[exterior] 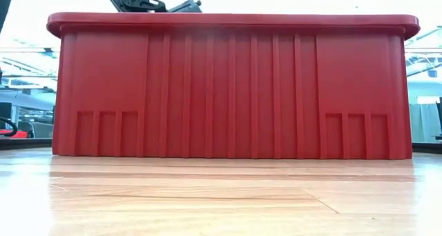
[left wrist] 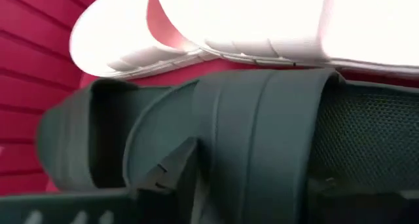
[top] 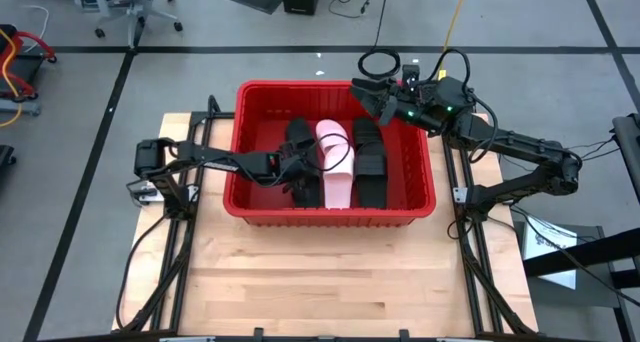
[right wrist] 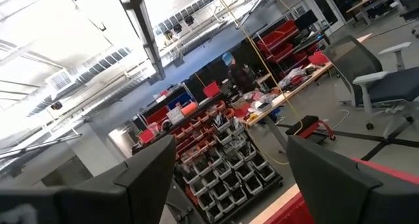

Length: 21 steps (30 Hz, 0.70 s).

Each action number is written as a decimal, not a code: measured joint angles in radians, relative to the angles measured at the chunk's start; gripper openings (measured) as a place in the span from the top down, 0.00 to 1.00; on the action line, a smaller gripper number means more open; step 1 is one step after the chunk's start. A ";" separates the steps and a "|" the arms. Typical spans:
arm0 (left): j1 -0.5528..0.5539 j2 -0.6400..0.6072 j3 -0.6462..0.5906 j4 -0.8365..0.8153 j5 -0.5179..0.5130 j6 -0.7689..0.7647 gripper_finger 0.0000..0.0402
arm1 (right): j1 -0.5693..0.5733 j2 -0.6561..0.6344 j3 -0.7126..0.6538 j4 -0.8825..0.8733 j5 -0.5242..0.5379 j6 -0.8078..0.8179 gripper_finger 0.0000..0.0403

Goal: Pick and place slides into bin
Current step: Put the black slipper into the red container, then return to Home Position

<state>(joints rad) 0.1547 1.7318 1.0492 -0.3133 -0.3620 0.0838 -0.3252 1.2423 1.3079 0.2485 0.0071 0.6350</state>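
The left tool (top: 296, 174) sits low in the red bin (top: 250, 197) by a black slide (top: 303, 157); I cannot tell its grip. The right tool (top: 372, 100), top right, is open

A workshop: parts-bin shelving (right wrist: 229, 165), cluttered workbenches (right wrist: 288, 93), high ceiling.

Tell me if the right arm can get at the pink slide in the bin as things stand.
Probably yes: the right gripper hangs open over the bin's far rim, and the pink slide lies uncovered on top.

Slides (top: 335, 162) and the left end effector (top: 296, 169) crowd the bin (top: 420, 207); its right end lies open.
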 joint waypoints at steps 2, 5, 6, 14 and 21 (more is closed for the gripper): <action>0.000 -0.004 0.001 -0.001 -0.012 0.000 0.56 | 0.000 0.000 0.000 0.000 0.000 -0.002 0.30; 0.000 -0.019 0.005 -0.013 -0.013 0.027 0.49 | 0.000 0.000 0.000 0.000 -0.001 -0.007 0.30; 0.000 -0.023 0.014 -0.016 -0.012 0.037 0.47 | 0.000 0.000 0.000 -0.001 -0.001 -0.009 0.30; -0.001 -0.083 0.054 -0.058 0.050 0.039 0.32 | 0.000 0.000 0.000 0.001 -0.003 -0.021 0.30; -0.023 -0.150 0.087 -0.113 0.067 0.035 0.24 | -0.001 0.000 0.000 0.006 -0.002 -0.030 0.30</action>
<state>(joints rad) 0.1322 1.5820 1.1362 -0.4268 -0.2951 0.1186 -0.3260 1.2423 1.3079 0.2546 0.0055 0.6048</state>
